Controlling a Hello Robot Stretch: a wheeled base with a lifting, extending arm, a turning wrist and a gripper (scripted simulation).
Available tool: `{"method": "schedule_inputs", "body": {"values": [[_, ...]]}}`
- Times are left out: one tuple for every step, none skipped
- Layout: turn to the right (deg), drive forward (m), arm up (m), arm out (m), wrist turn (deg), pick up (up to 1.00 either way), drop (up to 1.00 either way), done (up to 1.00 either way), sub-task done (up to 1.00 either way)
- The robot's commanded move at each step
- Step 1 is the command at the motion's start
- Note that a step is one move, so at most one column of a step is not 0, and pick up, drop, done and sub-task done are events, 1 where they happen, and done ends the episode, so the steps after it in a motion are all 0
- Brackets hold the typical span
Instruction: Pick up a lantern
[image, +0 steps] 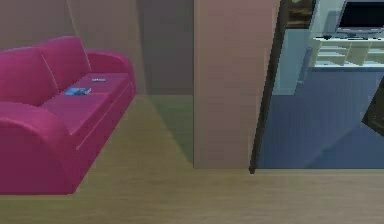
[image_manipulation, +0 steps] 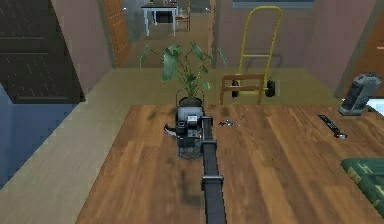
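Forward view: a pink sofa (image: 60, 100) is sitting at the left with a small blue item (image: 78, 92) lying on its seat. A beige wall section (image: 230, 80) is standing mid-frame. At the right a doorway is opening onto a blue-floored room with white shelving (image: 345, 50) and a dark screen (image: 362, 15).

Arm side view: the arm (image_manipulation: 211, 175) is rising from the bottom edge over a wooden table (image_manipulation: 280, 160), reaching straight out. The gripper (image_manipulation: 178, 132) is sitting at its far end, with its fingers pointing toward the view's left. A potted plant (image_manipulation: 185, 62) is standing right behind it on the tabletop, so I cannot tell whether the claw is released or grasping anything, or whether it is touching the pot.

My best guess for the lantern is the grey boxy thing (image_manipulation: 358, 96) standing near the table's far right corner. It is looking upright but is too small to be sure of. It is lying well apart from the gripper, toward the view's right, on the opposite side from where the fingers are pointing. The coming move is probably calling for repositioning toward that end.

Also on the table: a dark slim thing (image_manipulation: 330, 124), small dark bits (image_manipulation: 228, 122) and a green flat thing (image_manipulation: 366, 170). A yellow hand truck (image_manipulation: 256, 50) is standing beyond the table.
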Motion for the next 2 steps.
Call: {"method": "schedule_inputs", "body": {"values": [[0.0, 0.0, 0.1, 0.0, 0.0, 0.0, 0.0, 0.0, 0.0], [0.0, 0.0, 0.0, 0.0, 0.0, 0.0, 0.0, 1.0, 0.0]]}}
